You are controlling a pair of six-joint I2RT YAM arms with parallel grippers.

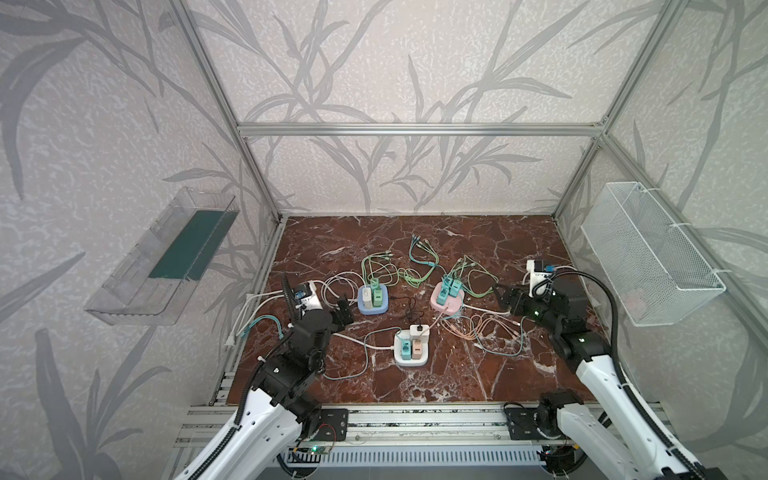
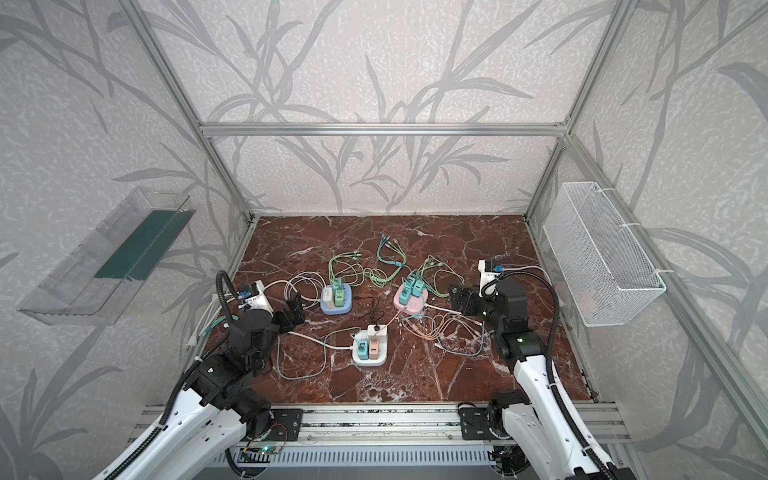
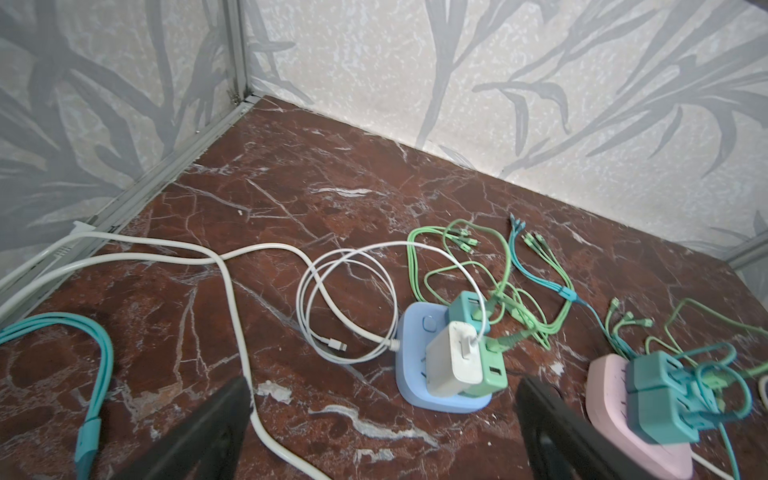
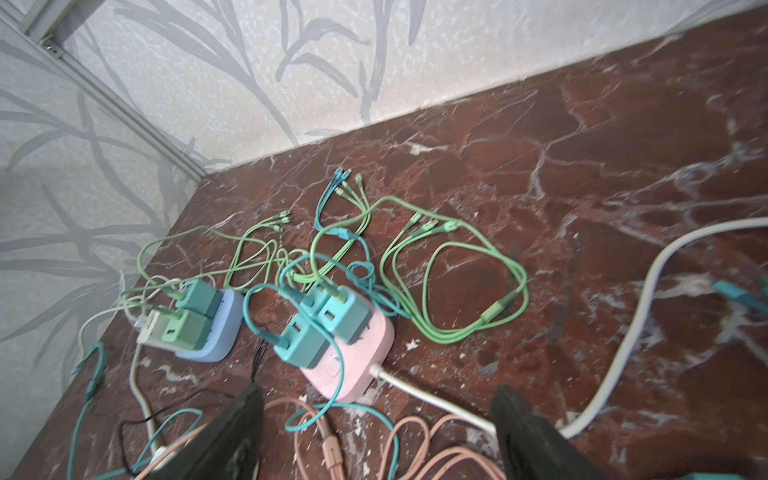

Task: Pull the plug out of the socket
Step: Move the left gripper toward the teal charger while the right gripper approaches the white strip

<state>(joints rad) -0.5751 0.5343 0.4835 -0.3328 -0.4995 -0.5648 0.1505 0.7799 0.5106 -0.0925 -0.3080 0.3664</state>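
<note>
In both top views three sockets sit on the marble table (image 1: 478, 374): a blue socket (image 1: 372, 301), a pink socket (image 1: 446, 300) and a white socket (image 1: 411, 351), each with plugs still in it. The left gripper (image 1: 345, 309) hangs beside the blue one, the right gripper (image 1: 500, 297) near the pink one.

The left wrist view has its jaws spread, holding nothing, before a white plug (image 3: 451, 359) (seated in the blue socket).

The right wrist view has its jaws apart, holding nothing, short of two teal plugs (image 4: 322, 324) on the pink socket.

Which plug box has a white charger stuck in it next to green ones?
The blue socket block. Its white charger stands beside green ones; the pink block carries only teal chargers.
</note>
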